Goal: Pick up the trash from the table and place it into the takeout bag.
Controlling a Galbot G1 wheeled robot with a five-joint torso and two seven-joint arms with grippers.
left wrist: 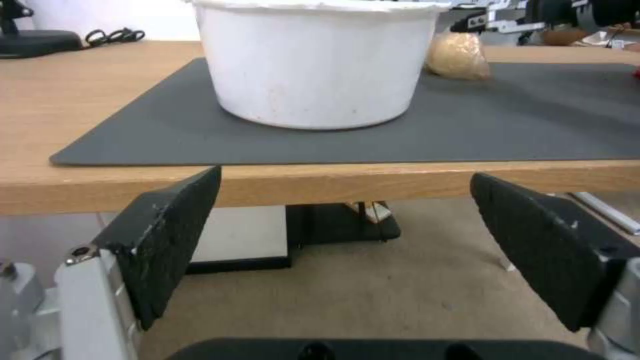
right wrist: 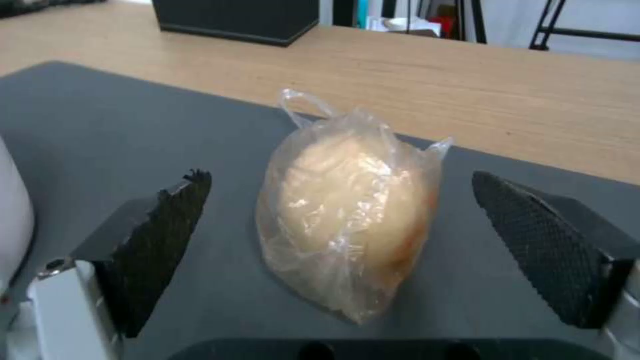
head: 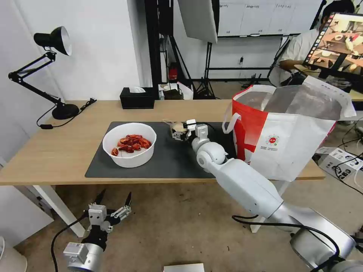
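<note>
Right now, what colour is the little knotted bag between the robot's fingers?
Pale beige inside clear plastic. The bag shows best in the right wrist view.

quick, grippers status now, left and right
Left gripper: open, holding nothing, below the table edge.
Right gripper: open, fingers either side of the small beige knotted bag on the mat, not gripping it.

Bright even light, soft shadows
</note>
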